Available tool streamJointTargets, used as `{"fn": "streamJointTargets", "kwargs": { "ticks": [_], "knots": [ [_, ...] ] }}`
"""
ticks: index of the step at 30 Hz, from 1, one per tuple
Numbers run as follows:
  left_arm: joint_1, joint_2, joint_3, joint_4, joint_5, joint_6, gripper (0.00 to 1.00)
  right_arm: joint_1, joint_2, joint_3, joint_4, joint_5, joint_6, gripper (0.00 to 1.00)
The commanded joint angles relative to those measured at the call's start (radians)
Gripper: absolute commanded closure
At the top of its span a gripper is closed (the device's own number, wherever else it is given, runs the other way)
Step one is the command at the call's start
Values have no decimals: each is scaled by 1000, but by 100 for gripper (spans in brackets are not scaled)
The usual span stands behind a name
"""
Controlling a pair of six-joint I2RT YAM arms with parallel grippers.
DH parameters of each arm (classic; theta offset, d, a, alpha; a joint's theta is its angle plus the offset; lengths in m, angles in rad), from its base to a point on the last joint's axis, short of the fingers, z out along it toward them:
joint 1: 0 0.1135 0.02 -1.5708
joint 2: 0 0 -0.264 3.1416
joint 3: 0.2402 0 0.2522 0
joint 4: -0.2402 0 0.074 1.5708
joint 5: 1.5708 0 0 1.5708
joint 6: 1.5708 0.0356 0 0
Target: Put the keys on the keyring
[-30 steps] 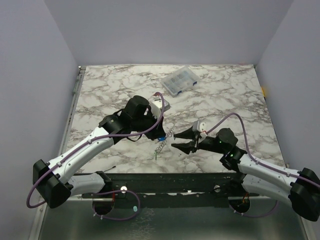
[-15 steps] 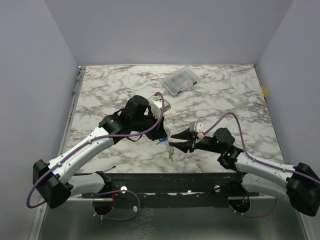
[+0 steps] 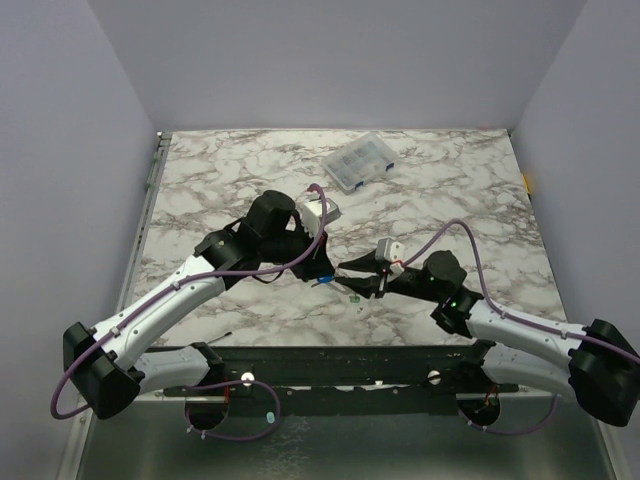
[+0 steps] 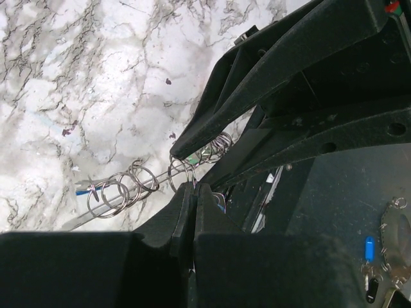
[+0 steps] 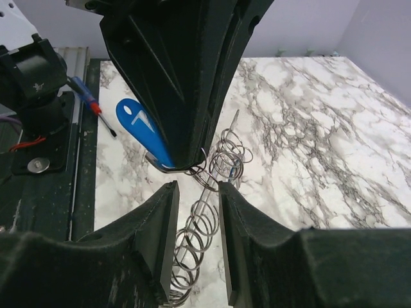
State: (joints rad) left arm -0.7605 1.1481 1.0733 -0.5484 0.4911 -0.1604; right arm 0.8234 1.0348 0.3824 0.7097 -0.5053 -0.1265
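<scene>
Marble-look table (image 3: 230,170), plain pale lilac walls (image 3: 330,60) on 3 sides, even light

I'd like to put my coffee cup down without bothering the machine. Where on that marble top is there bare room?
Bare marble lies along the table's far left, beside the clear plastic box, and on the right side past the right arm. It is crowded mid-table, where the left gripper and right gripper meet over the keys and chain.

The right end effector (image 3: 345,277) has slid in — now meeting the left end effector (image 3: 322,272).
</scene>
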Motion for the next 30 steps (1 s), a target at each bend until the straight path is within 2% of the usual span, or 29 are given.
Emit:
{"fn": "streamJointTargets", "kwargs": {
  "ticks": [1, 12, 20, 25, 30],
  "knots": [
    [1, -31, 5, 32, 53, -1, 100, 6, 8, 37, 22, 35, -34, 61],
    [1, -45, -9, 32, 41, 2, 100, 7, -45, 77, -136, 52, -102, 58],
    [0, -42, 2, 33, 44, -2, 100, 15, -6, 101, -161, -29, -96, 59],
    [1, -43, 2, 33, 51, -4, 100, 24, 22, 107, -158, -61, -99, 63],
    [0, -39, 0, 33, 55, -4, 100, 29, 46, 115, -156, -93, -104, 77]
  ]
}}
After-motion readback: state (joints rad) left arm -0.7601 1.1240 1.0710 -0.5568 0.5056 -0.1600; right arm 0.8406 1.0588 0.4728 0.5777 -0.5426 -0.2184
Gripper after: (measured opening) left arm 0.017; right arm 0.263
